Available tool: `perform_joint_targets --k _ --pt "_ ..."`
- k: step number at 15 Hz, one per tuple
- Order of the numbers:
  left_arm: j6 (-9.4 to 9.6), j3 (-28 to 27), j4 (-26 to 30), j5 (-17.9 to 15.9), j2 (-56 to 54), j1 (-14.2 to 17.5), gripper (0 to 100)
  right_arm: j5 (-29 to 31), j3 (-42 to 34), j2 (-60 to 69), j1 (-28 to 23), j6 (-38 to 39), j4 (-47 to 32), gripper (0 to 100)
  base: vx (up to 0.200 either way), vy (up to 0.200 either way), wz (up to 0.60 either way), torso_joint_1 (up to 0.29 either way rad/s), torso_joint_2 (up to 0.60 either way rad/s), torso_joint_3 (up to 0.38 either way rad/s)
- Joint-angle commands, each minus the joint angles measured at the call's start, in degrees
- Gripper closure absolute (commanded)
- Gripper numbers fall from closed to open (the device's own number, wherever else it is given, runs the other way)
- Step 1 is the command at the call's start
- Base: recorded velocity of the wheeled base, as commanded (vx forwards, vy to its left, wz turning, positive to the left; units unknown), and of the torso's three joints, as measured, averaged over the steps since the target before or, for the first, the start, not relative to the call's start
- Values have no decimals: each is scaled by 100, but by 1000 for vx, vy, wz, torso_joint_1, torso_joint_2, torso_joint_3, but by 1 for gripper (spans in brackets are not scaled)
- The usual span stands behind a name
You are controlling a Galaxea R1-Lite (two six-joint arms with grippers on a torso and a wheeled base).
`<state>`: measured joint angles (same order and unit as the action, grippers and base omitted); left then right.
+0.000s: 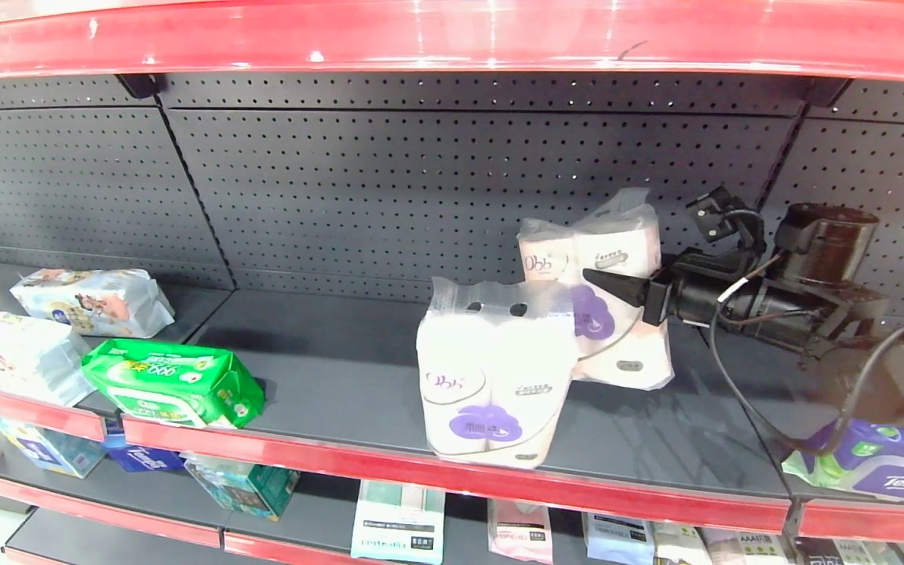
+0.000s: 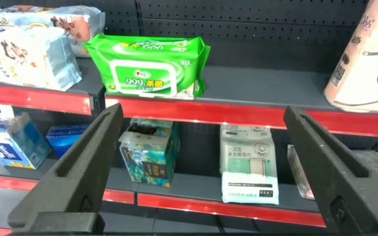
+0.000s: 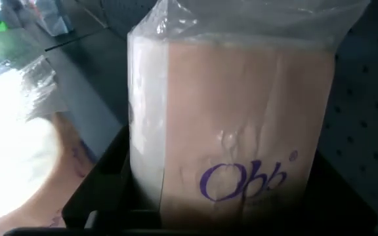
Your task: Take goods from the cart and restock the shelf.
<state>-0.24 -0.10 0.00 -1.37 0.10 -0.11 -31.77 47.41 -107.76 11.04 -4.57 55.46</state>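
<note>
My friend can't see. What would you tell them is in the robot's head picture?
The right claw holds the rear toilet roll pack on a dark shelf with a red front edge. The front toilet roll pack stands nearer that edge, and a green wipes pack lies further left.

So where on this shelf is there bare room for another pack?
Bare shelf board lies between the green wipes pack and the front toilet roll pack. Crowded right: the right gripper holds the rear toilet roll pack, purple pack beyond.
</note>
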Motion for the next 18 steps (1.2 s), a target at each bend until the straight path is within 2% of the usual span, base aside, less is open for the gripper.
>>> perform_joint_targets --k 1,5,9,16,18 --pt "-2 1 0 -4 8 2 0 -224 392 -588 -85 -176 62 100 0 0 0 0 0 0" --pt "-2 1 0 5 8 2 0 -725 875 -1062 -67 -220 220 100 0 0 0 0 0 0" --pt "-2 1 0 5 8 2 0 -743 1086 -1563 21 -211 739 100 0 0 0 0 0 0" --pt "-2 1 0 -4 8 2 0 -743 1157 -1906 249 -202 1161 100 0 0 0 0 0 0" --pt "-2 1 -9 5 8 2 0 -778 1086 -1880 152 -193 1152 100 0 0 0 0 0 0"
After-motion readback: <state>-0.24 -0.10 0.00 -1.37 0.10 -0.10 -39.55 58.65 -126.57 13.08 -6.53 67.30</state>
